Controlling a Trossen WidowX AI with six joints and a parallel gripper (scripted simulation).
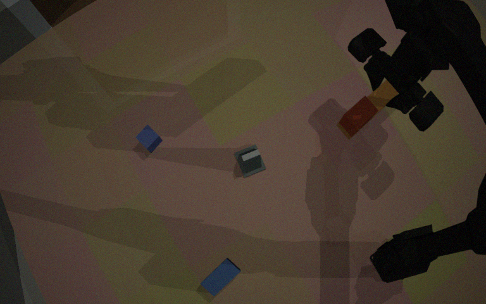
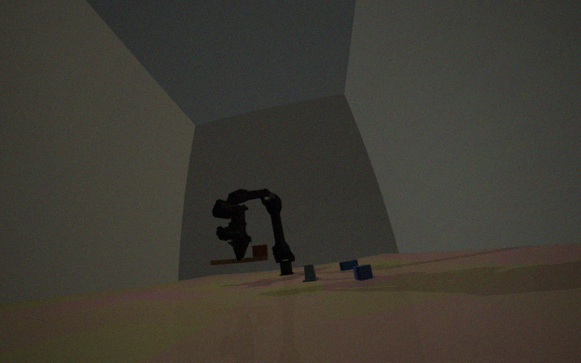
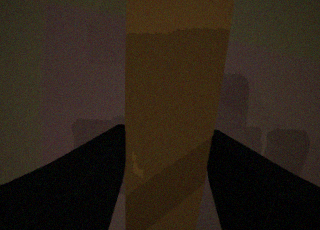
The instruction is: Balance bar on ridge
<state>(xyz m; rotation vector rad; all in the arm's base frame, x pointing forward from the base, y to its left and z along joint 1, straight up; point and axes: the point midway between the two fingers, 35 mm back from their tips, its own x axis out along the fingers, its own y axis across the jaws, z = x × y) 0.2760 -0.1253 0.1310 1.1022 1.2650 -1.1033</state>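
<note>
Dim room, low camera angle, tall grey walls [image 2: 81, 148] meeting at a far corner. Black arm [image 2: 274, 225] stands at the back of the pinkish-yellow table [image 2: 284, 324], elbow high, wrist pointing straight down. Gripper [image 2: 240, 255] is clamped on the thin orange bar [image 2: 227, 261], which hangs roughly level above the table, apart from it. A red block [image 2: 259, 250] sits on the bar's right end, just left of the arm's base. Small grey ridge [image 2: 309, 272] stands on the table right of the base, apart from the bar. Two blue blocks: the nearer one [image 2: 362, 271] further right, the other [image 2: 348, 265] just behind it.
</note>
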